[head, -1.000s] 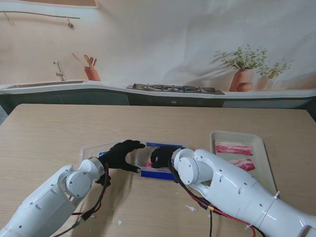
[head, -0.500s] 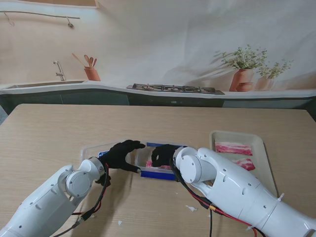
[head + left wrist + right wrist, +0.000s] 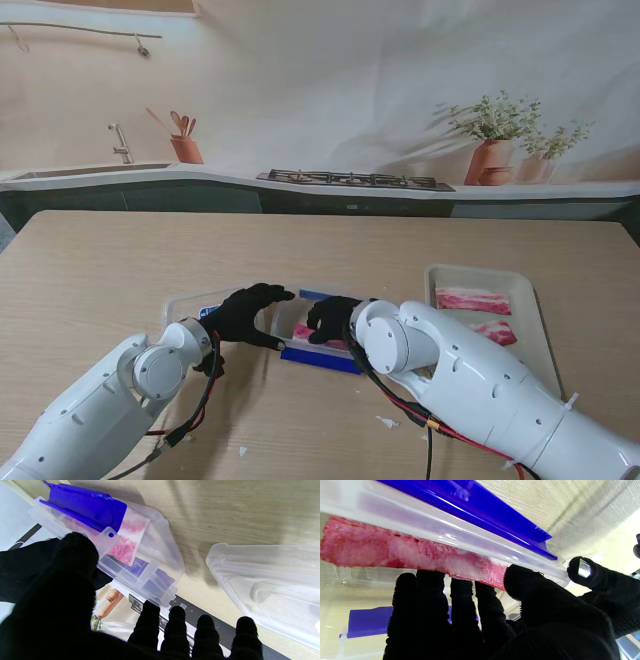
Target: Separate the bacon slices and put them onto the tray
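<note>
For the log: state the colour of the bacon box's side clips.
Blue clips, clearest in the left wrist view.

Beige wall behind counter (image 3: 320,190) — sink (image 3: 85,172), hob (image 3: 352,180), potted plants (image 3: 492,135).

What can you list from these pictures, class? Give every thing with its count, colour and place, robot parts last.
Clear plastic storage box with blue clips: one, mid table, between the hands.
Bacon block in the box: one, pink and white, at the right hand's fingertips.
Clear plastic lid: one, left of the box.
White rectangular tray: one, right side of table.
Bacon slices on the tray: two, red and white.
Wooden table: one, light brown.
Backdrop picture of a kitchen: sink, hob, potted plants, behind the table.
Left hand: black glove, by the box's left end.
Right hand: black glove, reaching into the box.
</note>
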You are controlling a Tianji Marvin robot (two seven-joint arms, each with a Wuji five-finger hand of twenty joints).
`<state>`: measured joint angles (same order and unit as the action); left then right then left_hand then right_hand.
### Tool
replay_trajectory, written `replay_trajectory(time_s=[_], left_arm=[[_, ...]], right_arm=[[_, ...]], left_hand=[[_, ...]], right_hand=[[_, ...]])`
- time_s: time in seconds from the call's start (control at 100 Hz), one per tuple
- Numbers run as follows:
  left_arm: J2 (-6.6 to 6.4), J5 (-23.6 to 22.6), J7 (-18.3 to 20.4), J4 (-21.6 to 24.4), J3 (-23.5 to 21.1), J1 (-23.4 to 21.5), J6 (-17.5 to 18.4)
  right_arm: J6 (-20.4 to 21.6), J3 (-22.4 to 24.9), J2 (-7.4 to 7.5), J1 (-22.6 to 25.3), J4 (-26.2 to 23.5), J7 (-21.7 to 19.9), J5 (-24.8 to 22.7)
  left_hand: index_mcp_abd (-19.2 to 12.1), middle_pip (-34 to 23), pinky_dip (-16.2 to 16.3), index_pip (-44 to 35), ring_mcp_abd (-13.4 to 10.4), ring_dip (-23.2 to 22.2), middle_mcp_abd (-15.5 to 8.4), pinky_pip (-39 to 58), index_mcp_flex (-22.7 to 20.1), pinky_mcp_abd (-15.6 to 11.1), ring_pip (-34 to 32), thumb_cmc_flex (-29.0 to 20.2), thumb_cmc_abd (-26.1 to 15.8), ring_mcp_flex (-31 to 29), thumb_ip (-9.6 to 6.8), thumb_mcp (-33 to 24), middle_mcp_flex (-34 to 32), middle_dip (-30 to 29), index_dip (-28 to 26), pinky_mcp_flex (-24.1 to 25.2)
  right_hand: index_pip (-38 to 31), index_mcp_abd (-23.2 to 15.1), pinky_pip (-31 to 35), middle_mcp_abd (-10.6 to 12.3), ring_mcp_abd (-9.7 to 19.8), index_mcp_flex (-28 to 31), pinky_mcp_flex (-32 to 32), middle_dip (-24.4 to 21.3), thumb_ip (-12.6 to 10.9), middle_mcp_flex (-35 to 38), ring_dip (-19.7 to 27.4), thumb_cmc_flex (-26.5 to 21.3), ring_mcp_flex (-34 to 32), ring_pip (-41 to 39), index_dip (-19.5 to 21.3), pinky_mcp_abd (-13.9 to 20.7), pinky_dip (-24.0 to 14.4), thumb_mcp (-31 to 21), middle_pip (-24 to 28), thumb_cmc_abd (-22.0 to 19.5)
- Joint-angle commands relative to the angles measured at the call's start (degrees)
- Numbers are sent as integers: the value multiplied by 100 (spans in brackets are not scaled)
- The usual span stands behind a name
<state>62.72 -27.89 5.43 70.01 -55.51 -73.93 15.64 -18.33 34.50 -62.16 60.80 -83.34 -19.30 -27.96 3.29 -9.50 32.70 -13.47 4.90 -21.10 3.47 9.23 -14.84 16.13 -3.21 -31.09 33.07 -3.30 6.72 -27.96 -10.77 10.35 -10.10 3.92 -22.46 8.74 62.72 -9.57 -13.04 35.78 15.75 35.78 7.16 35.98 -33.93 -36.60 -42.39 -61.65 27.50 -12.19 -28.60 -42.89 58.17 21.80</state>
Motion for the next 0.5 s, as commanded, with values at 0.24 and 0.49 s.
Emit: replay_trajectory(time_s=[0.24, 0.49], left_arm=[[5, 5, 85, 3, -2, -8, -24], [5, 4, 82, 2, -7, -9, -19]], right_arm=[[175, -173, -11, -131, 139, -120, -221], [428, -341, -14, -253, 261, -14, -546]], left_hand=[[218, 17, -67, 4, -128, -61, -165, -215, -59, 40, 22, 6, -72, 117, -181, 4, 17, -53, -23, 73], [212, 11, -66, 1, -135, -62, -173, -214, -59, 39, 22, 17, -62, 117, -180, 3, 13, -50, -24, 69]], right_hand=[[-461, -469, 293, 380, 262, 356, -52, 235, -79, 33, -116, -21, -186, -154, 347, 165, -242, -458, 122, 596], [-1792, -981, 289, 550, 404, 293, 31, 75, 557, 388, -44, -622, -355, -27, -45, 221, -270, -509, 10, 1107]])
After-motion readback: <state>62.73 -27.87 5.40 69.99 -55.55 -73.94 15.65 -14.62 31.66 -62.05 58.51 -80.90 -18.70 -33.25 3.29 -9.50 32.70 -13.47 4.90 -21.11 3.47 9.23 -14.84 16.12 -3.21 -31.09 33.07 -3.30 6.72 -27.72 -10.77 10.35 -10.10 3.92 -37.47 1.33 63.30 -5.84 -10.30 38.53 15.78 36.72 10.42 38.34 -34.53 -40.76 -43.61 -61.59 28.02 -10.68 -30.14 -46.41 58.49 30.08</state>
